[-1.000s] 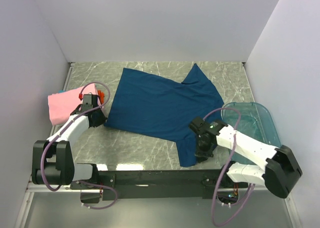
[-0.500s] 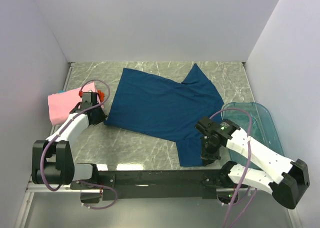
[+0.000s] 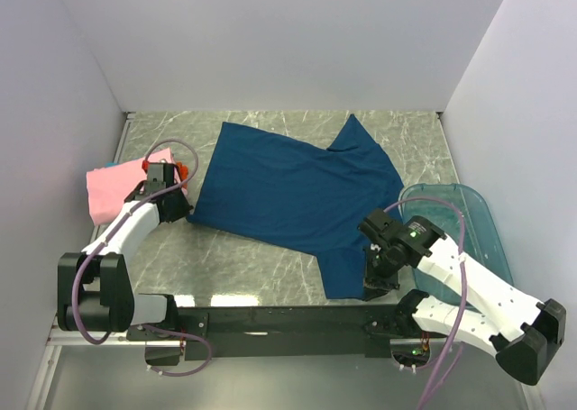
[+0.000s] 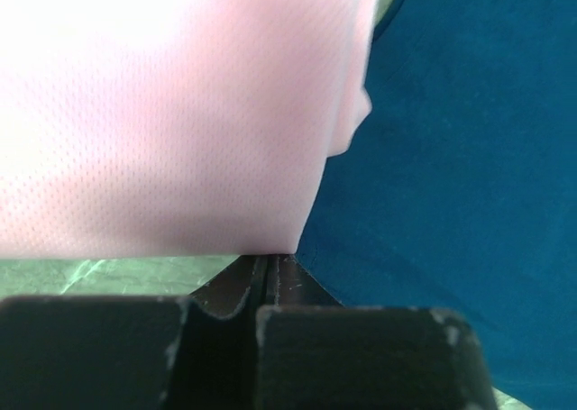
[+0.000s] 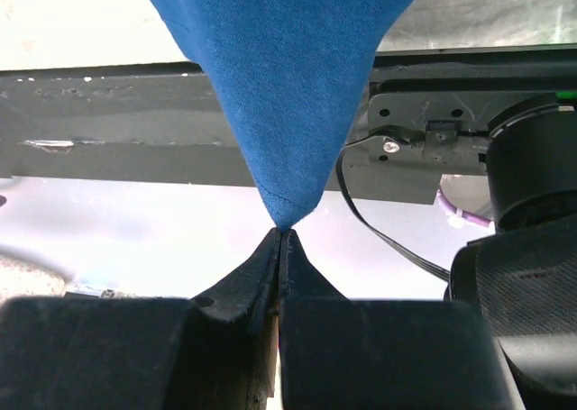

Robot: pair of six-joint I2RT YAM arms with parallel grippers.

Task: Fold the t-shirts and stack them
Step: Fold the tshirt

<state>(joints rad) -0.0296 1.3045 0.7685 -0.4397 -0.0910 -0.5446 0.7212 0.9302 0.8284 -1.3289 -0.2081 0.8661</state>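
A large navy t-shirt (image 3: 288, 189) lies spread flat across the middle of the marble table. My left gripper (image 3: 178, 212) is at its near-left corner, beside a folded pink t-shirt (image 3: 113, 192). In the left wrist view my left gripper (image 4: 269, 259) is shut, its tips where the pink cloth (image 4: 162, 113) meets the navy cloth (image 4: 451, 158). My right gripper (image 3: 376, 282) is shut on the shirt's near-right corner at the table's front edge. In the right wrist view my right gripper (image 5: 282, 232) pinches the navy point (image 5: 288, 68). A bit of orange plastic (image 3: 183, 170) shows behind the left gripper.
A translucent teal plastic tub (image 3: 460, 216) sits at the right edge, behind my right arm. White walls close the table on three sides. The black base rail (image 3: 270, 320) runs along the near edge, and also shows in the right wrist view (image 5: 108, 113).
My right gripper has lifted the navy corner higher. The left arm has barely moved.
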